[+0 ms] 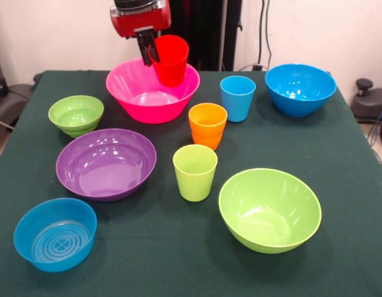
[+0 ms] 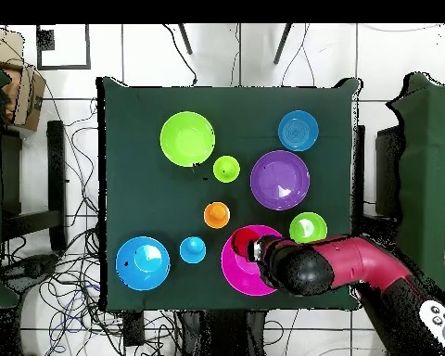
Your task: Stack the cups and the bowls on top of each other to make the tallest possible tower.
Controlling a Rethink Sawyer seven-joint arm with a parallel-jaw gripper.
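1. A red and black robot arm (image 2: pixel 356 264) reaches over a dark green bench (image 1: pixel 339 185). Its pincer (image 1: pixel 151 51) is clamped on the rim of a red cup (image 1: pixel 170 59), one finger inside the cup and one outside.
2. The red cup hangs upright, lifted off the bench, over the large pink bowl (image 1: pixel 141 93), which sits directly beneath the pincer.
3. Four cups are in view, one of each colour. Besides the red one, the other three stand upright on the bench, on the camera's side of the pincer in the front view: a light blue cup (image 1: pixel 237 98), an orange cup (image 1: pixel 207 125) and a lime green cup (image 1: pixel 195 172).
4. Six bowls are in view, all open side up and none stacked.
5. Four are large: the pink one under the pincer, a purple bowl (image 1: pixel 106 163), a large lime green bowl (image 1: pixel 269 209) and a large blue bowl (image 1: pixel 300 89).
6. Two are small: a small lime green bowl (image 1: pixel 76 115) beside the pink bowl, and a small blue bowl (image 1: pixel 55 234) with raised rings in its base, the piece farthest from the pincer.
7. No tower stands; every piece apart from the held cup rests singly on the bench.
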